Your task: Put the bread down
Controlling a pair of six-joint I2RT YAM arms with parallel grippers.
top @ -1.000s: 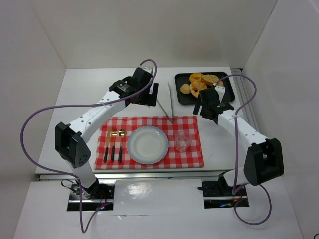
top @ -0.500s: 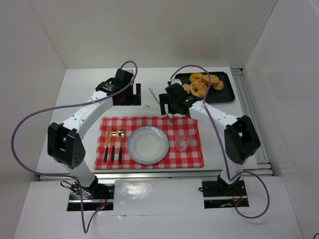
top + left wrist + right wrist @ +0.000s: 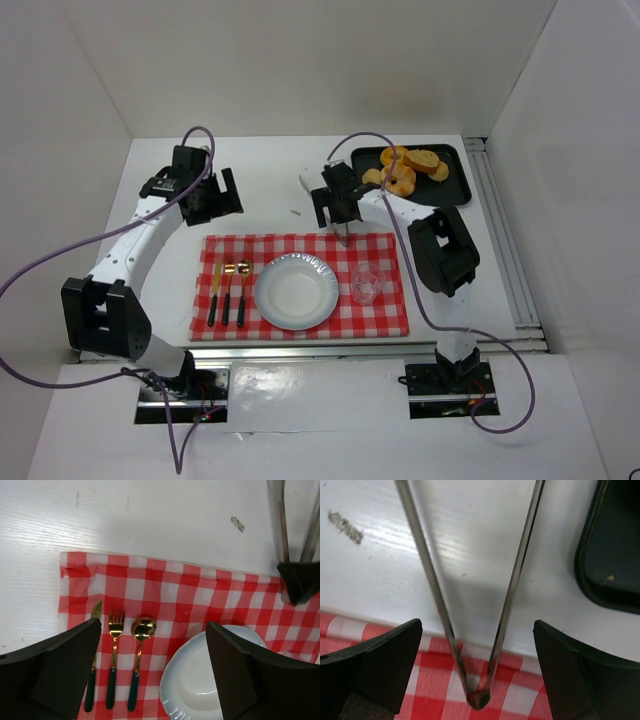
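Note:
The bread slices (image 3: 424, 159) lie golden-brown on the black tray (image 3: 455, 190) at the back right, among orange doughnuts (image 3: 399, 181) and a small pale bun (image 3: 372, 178). Metal tongs (image 3: 344, 236) lie at the cloth's far edge. In the right wrist view the tongs (image 3: 435, 590) have their hinge toward me. My right gripper (image 3: 338, 213) is open and low over them. Its fingers straddle both tong arms without touching (image 3: 477, 672). My left gripper (image 3: 214, 198) is open and empty at the back left. In its own view (image 3: 152, 675) it hangs above the cutlery and the white plate (image 3: 185, 685).
A red checked cloth (image 3: 385, 318) carries the plate (image 3: 266, 300), a fork, spoon and knife (image 3: 228, 290) on its left, and a clear glass (image 3: 365, 284) on its right. White walls close in the left, back and right. The tray corner (image 3: 615, 555) lies just right of the tongs.
My right arm swung left from the tray and now sits over the tongs. My left arm drew back to the left, away from the tongs. Nothing was picked up.

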